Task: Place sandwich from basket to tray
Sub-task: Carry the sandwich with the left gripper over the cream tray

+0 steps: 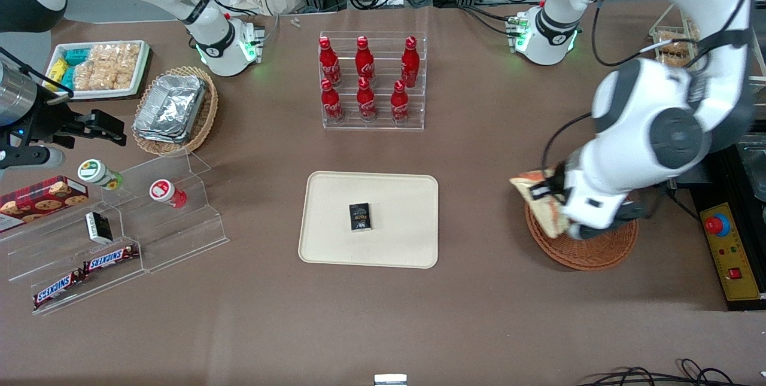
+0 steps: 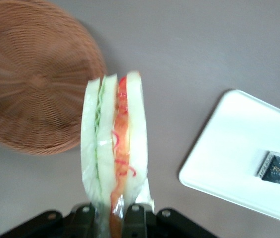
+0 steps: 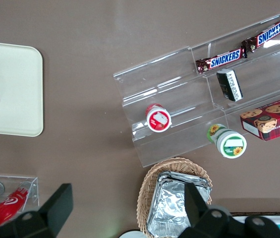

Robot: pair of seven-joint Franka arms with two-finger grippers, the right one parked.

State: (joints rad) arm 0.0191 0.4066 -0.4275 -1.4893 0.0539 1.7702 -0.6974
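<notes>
My left gripper [image 1: 553, 206] is shut on the sandwich [image 1: 540, 203], a wrapped wedge of pale bread with orange-red and green filling [image 2: 115, 148]. It holds the sandwich lifted above the rim of the reddish-brown wicker basket [image 1: 592, 248], on the side toward the tray. In the left wrist view the fingers [image 2: 135, 218] clamp the wedge's end, and the basket [image 2: 30, 74] lies below, with nothing in it. The cream-beige tray [image 1: 368, 218] lies on the table toward the parked arm's end from the basket. A small black packet [image 1: 359, 216] lies on the tray.
A clear rack of red cola bottles [image 1: 371, 81] stands farther from the front camera than the tray. A clear stepped shelf with snacks [image 1: 119, 230], a tan basket of foil containers [image 1: 173, 108] and a white snack tray [image 1: 99, 69] lie toward the parked arm's end. A yellow control box [image 1: 733, 254] sits beside the basket.
</notes>
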